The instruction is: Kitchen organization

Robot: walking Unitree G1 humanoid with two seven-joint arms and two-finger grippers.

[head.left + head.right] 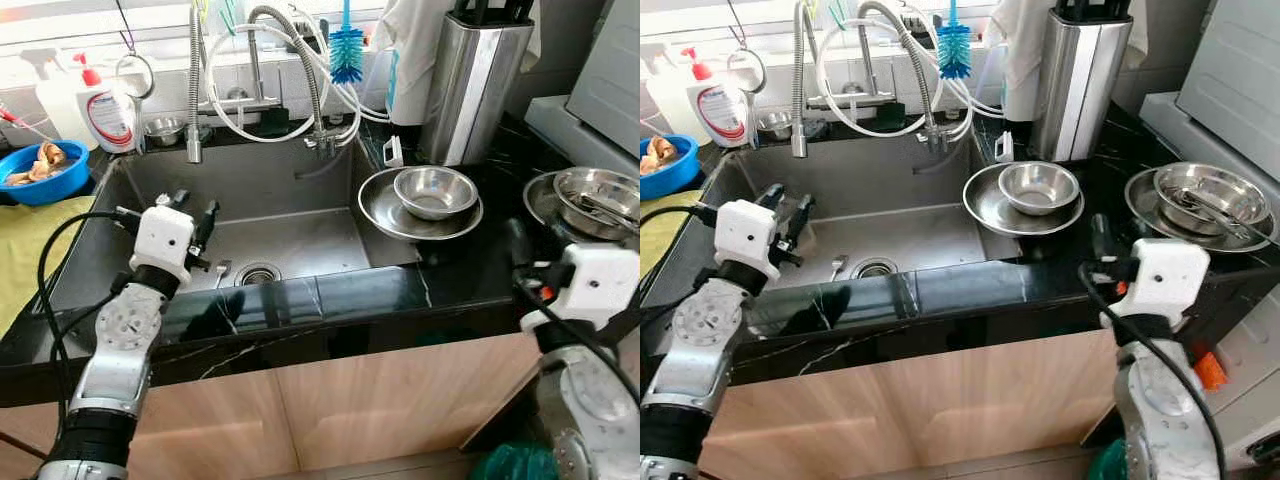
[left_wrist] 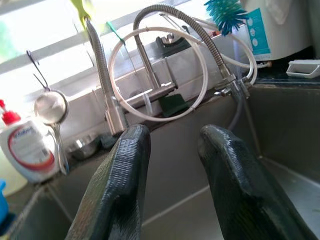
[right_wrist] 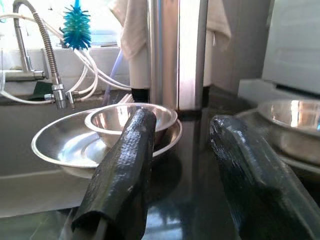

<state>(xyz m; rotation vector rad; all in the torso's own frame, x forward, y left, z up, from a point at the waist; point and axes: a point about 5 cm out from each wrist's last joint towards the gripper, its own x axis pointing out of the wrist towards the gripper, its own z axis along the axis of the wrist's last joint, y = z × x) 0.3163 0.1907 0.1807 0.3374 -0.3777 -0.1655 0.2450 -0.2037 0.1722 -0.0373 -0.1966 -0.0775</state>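
Hovering over the left part of the sink (image 1: 300, 190), the left hand (image 1: 196, 215) is keeping its fingers apart, gripping nothing. The right hand (image 3: 182, 165) is hanging just above the black desk (image 1: 450, 275), fingers apart and empty. A small steel bowl (image 1: 434, 190) is sitting inside a wide steel dish (image 1: 385, 215) on the desk, between the sink and the right hand.

- Table (image 1: 450, 275): glossy black with thin white veins.
- Sink (image 1: 290, 235): dull grey steel.
- Small bowl (image 1: 434, 190) and wide bowl (image 1: 385, 212): shiny silver.
- Bottle brush (image 1: 347, 52): teal-blue bristles.
- Basin (image 1: 45, 180): bright blue.
- Soap bottle (image 1: 105, 108): white, red cap.
- Cabinet front (image 1: 330, 410): pale wood grain.
- Cloth (image 1: 20, 250): yellow-green.
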